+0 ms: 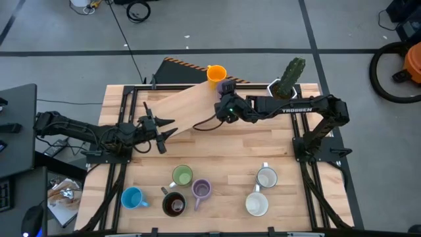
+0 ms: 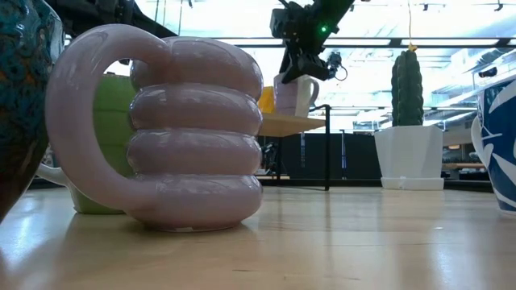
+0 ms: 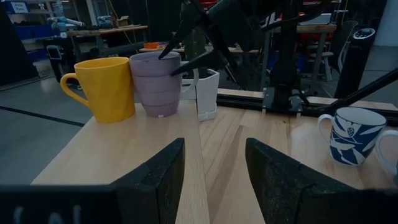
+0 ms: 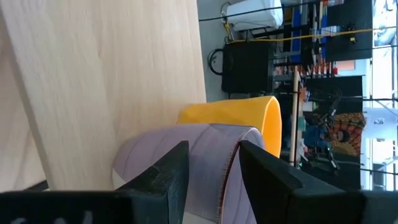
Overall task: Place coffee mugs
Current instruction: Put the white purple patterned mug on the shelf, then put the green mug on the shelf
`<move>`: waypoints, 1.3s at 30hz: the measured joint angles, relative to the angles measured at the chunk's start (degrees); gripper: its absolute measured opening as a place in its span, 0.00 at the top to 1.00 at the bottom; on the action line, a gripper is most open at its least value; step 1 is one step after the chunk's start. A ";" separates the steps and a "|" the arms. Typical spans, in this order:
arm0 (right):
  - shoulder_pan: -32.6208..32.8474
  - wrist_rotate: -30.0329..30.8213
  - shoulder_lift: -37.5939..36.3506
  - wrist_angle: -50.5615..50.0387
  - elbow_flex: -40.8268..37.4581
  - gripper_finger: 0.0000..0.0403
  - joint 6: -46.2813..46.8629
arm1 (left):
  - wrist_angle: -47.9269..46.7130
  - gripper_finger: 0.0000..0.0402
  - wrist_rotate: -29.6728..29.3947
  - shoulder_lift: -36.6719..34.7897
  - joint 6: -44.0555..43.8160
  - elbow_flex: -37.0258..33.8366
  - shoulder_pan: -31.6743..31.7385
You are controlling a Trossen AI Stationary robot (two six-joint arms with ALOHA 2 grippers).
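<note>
An orange mug (image 1: 216, 72) stands on a raised light wooden board (image 1: 181, 105) at the table's far middle. Right beside it on the board stands a lilac mug (image 3: 155, 84). My right gripper (image 4: 214, 177) reaches slanting down at this mug's rim, open, one finger outside its wall and one over its mouth. My left gripper (image 3: 214, 168) stays open and level over the table's left part, holding nothing. Near the front edge stand green (image 1: 182, 175), lilac (image 1: 200, 189), dark brown (image 1: 173, 204), blue (image 1: 133, 198) and two white mugs (image 1: 266, 177). My right gripper straddles the lilac mug's wall at the rim (image 4: 231, 155), on the side away from the orange mug. One finger (image 4: 168, 177) is outside and one (image 4: 264, 177) inside, coming from above and the table's right. A gap shows beside the wall; touch cannot be told. The mug stands upright on the board.
A cactus in a white faceted pot (image 1: 287, 82) stands at the far right, close to my right arm. A black frame rail (image 1: 293, 141) borders the table on each side. Bare wood lies between the board and the front row of mugs.
</note>
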 joint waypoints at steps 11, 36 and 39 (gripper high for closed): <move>0.92 0.84 0.00 0.17 0.70 0.63 -0.44 | -0.02 0.56 0.00 0.01 0.01 0.00 0.00; 15.93 -27.08 -3.50 -14.09 4.52 0.66 31.98 | -0.11 0.56 24.95 0.02 1.97 0.00 -3.65; 16.85 -26.76 -3.50 -11.53 0.99 0.66 34.24 | -0.58 0.56 24.26 0.40 -0.31 0.02 -4.35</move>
